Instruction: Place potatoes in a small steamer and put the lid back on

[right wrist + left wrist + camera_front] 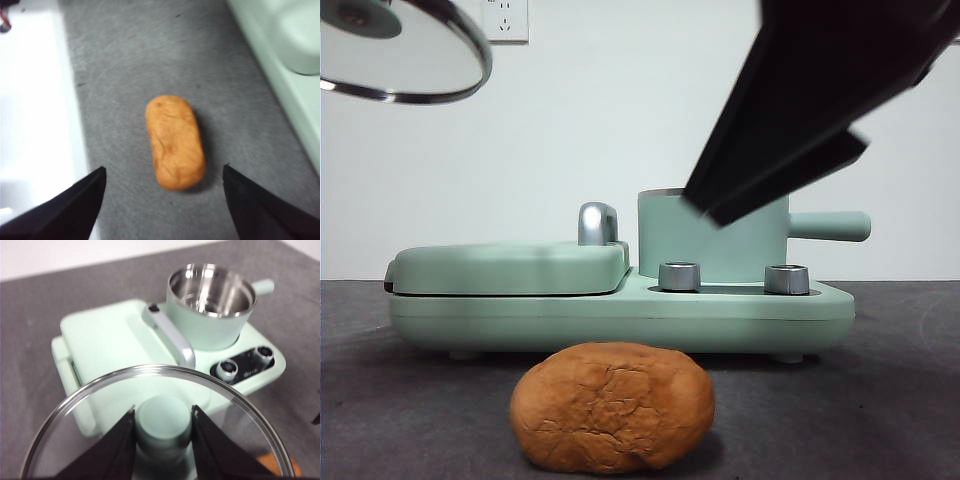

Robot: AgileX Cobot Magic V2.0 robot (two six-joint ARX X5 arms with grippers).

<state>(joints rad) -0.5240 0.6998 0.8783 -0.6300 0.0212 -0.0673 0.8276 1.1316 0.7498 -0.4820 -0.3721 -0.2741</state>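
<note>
Potato (pixel 612 407) on the table before the empty steamer (pixel 211 310), below part-open right gripper (pixel 162 200); lid (pixel 155 425) held aloft by knob in left gripper (pixel 163 427); loading, lidding remaining.

Small steamer (pixel 211 310) mouth unobstructed (lidless)

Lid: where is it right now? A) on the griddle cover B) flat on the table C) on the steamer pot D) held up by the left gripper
D: the left gripper is shut on the lid by its knob, off the open pot; the potato lies on the table.
</note>
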